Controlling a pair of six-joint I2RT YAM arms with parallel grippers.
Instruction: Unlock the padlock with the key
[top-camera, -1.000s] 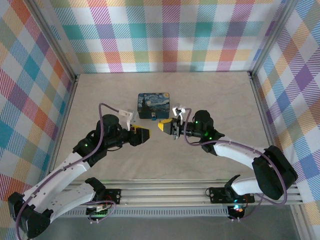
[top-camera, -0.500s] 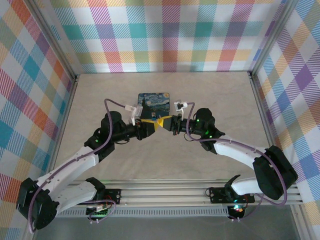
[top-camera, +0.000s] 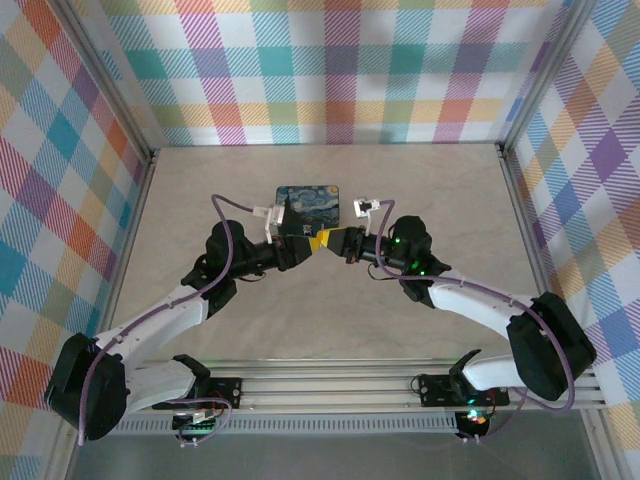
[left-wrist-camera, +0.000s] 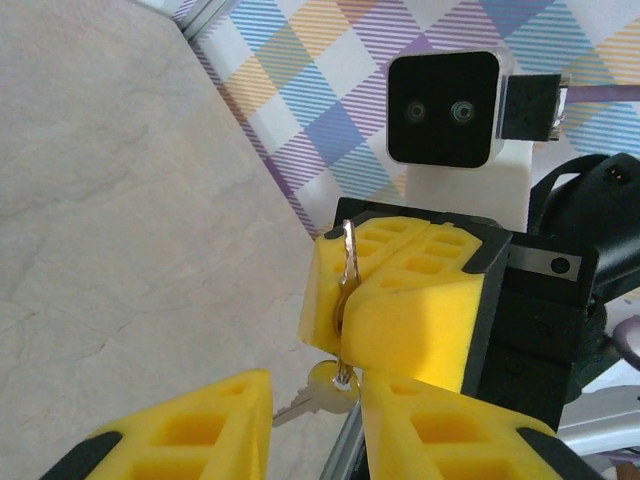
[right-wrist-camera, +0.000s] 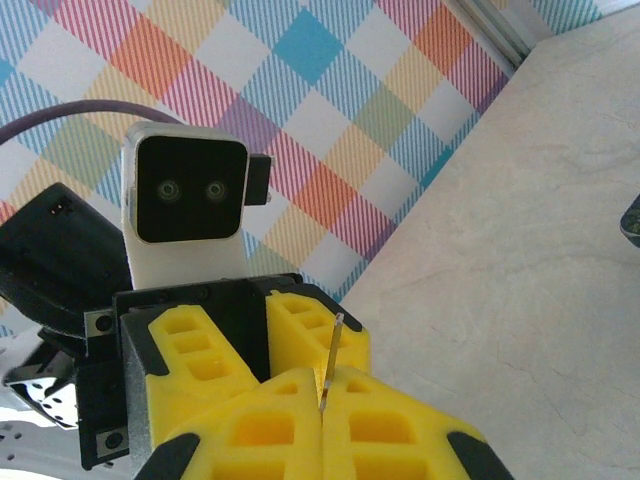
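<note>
Right gripper (right-wrist-camera: 322, 405) pressed shut on thin metal strip (left-wrist-camera: 346, 262), edge-on, identity unclear | left gripper (left-wrist-camera: 315, 425) spread, flanking key (left-wrist-camera: 328, 388), contact uncertain | key: pale round head, silver blade, dangling under strip | fingers yellow, pocketed | arms meet tip-to-tip mid-table, just near of blue printed box (top-camera: 307, 199)

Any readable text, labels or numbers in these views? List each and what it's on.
None readable.
Blue printed box: swirly picture, no lettering visible.
Camera housing on the right arm: blank face, two lenses.
Key: too small and blurred for any stamp.
</note>
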